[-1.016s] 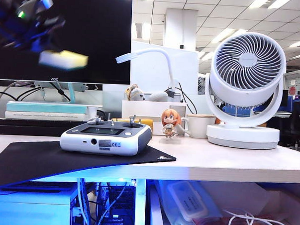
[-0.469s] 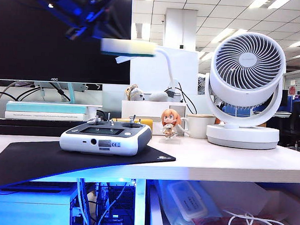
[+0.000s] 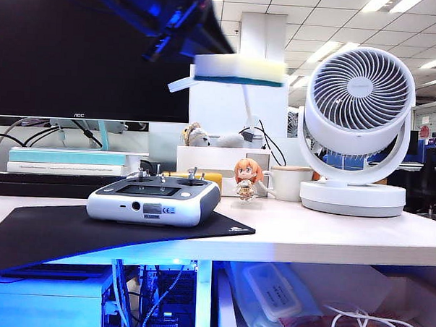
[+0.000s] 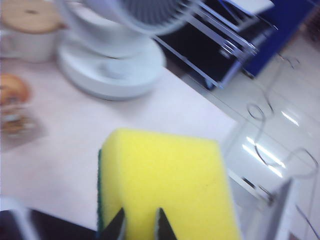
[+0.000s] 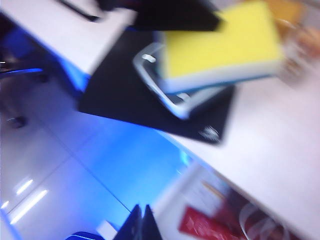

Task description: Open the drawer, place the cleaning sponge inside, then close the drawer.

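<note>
Nearest the cam, under the tabletop (image 3: 330,237) edge: the drawer (image 3: 328,302) looks pulled out w/ a bag and white cables in it, though its front panel isn't visible, so can't be sure how far open it is. If that clutter sits high, the sponge may perch on top and jam the close.

On the tabletop: black mat (image 3: 92,234) w/ the grey controller (image 3: 155,198) on it. Behind: figurine (image 3: 247,181), mug (image 3: 288,182), white fan (image 3: 358,126), monitor (image 3: 85,49).

Above all that, high up, the left pincer (image 3: 197,50) is clamped on the cleaning sponge (image 3: 240,69), yellow up, green layer down, held roughly level. In the left wrist view the fingers (image 4: 117,227) pinch only one end of the sponge (image 4: 165,185), so most of the block sticks out unsupported. Foam is soft; a fast swing could let it pivot or slip, and a drop from here lands on the controller or figurine.

Right pincer (image 5: 141,222): jaws shut, empty, out over the floor off the tabletop edge, looking back at the sponge (image 5: 220,42). Risk: both arms near the drawer zone, could clash during the drop-in.
</note>
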Robot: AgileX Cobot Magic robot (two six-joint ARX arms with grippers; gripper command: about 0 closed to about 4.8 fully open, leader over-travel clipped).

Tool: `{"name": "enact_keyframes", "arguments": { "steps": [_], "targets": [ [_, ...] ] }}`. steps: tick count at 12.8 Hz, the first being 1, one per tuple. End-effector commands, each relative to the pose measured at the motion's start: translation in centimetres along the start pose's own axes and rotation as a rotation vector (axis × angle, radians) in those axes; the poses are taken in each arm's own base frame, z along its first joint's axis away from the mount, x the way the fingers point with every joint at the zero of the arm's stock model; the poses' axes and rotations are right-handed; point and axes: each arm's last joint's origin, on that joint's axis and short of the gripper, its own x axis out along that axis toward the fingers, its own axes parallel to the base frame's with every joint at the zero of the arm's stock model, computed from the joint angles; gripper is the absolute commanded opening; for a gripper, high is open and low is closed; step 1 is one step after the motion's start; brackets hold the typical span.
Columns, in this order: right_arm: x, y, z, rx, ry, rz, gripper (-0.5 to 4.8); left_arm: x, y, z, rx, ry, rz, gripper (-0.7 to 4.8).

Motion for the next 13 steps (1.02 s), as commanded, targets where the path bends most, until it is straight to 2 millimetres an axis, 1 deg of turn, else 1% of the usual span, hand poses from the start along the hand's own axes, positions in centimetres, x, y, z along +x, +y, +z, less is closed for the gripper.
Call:
{"name": "enact_keyframes", "arguments": {
  "steps": [1, 3, 4, 6, 7, 8, 10, 13],
  "targets": [
    [-2.5, 0.0, -0.8, 0.031, -0.005, -0.130, -0.08, 1.7, -3.1, -1.0, 0.043, 0.080, -0.085, 0.79],
    [-3.1, 0.0, -1.1, 0.046, -0.001, -0.130, -0.08, 2.8, -4.0, -1.7, 0.052, 0.112, -0.117, 0.79],
    [-3.7, 0.1, -1.7, 0.084, 0.026, -0.149, -0.08, 5.6, -5.2, -3.8, 0.051, 0.193, -0.193, 0.79],
    [-3.9, 0.1, -1.7, 0.084, 0.019, -0.151, -0.08, 7.8, -5.7, -5.9, 0.035, 0.266, -0.246, 0.79],
    [-4.0, 0.1, -1.7, 0.083, 0.015, -0.162, -0.08, 8.6, -5.9, -6.6, 0.032, 0.288, -0.254, 0.79],
    [-4.0, 0.1, -1.7, 0.084, 0.014, -0.165, -0.08, 10.4, -6.1, -8.3, 0.026, 0.327, -0.272, 0.79],
    [-4.1, 0.1, -1.7, 0.084, 0.013, -0.165, -0.08, 11.8, -6.1, -10.1, -0.013, 0.381, -0.278, 0.79],
    [-4.1, 0.1, -1.7, 0.084, 0.012, -0.165, -0.08, 13.0, -5.9, -11.5, -0.039, 0.409, -0.277, 0.79]
  ]
}}
